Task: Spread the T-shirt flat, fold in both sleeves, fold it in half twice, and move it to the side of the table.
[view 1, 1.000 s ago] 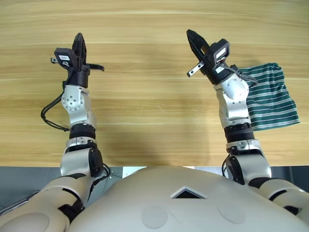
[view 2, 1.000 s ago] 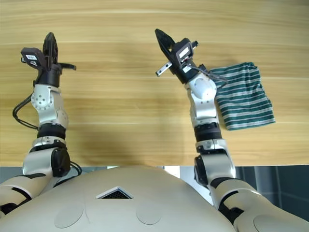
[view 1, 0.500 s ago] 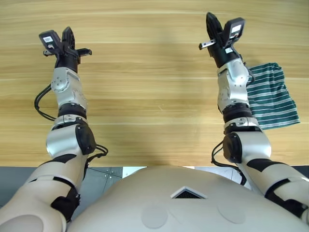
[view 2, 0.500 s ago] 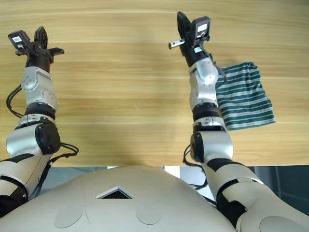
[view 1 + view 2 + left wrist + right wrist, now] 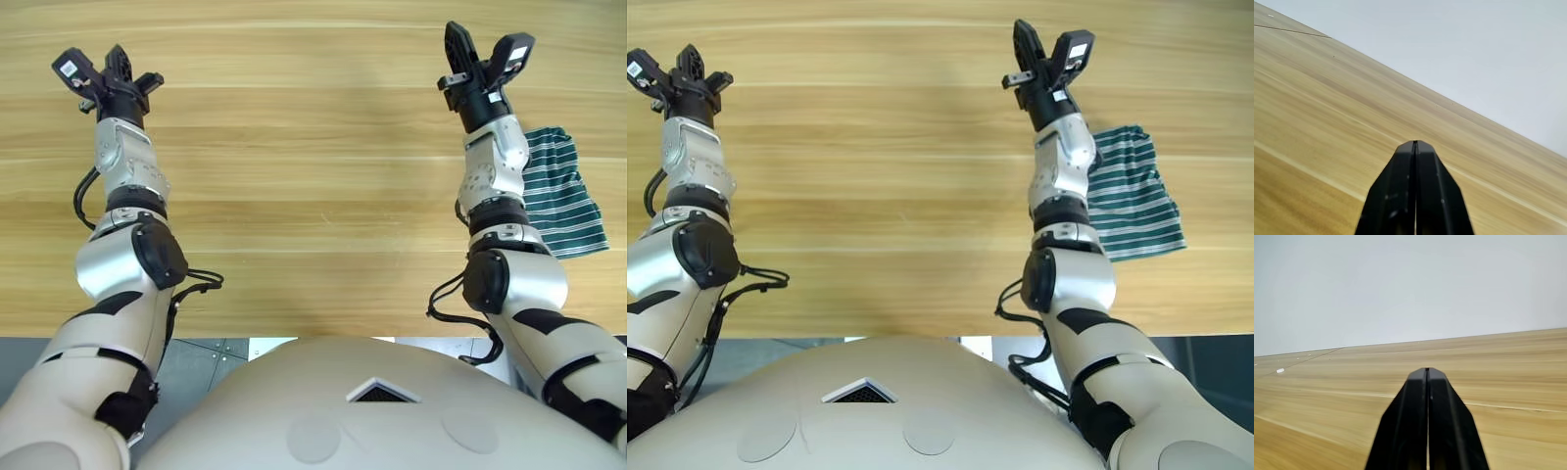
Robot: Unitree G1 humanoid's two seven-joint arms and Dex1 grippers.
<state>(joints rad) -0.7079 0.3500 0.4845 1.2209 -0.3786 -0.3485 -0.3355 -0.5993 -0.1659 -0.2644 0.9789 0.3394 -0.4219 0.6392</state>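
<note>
The green-and-white striped T-shirt (image 5: pixel 560 194) lies folded into a small rectangle at the right side of the light wooden table (image 5: pixel 304 206), near the front edge, in the same spot as a second ago. What has changed is the arms: both have stretched out forward and swung apart. The black two-fingered left gripper (image 5: pixel 119 55), which a second ago hung over the table nearer the middle, now sits farther out toward the far left. The black right gripper (image 5: pixel 456 33) has moved away from the centre and farther from the robot, so that its forearm runs along the shirt's inner edge and hides a strip of it. Seen from each wrist, the left gripper's fingers (image 5: pixel 1400 191) and the right gripper's fingers (image 5: pixel 1410 426) are pressed tight together with only a hairline seam between them, clenched on nothing, above bare wood
</note>
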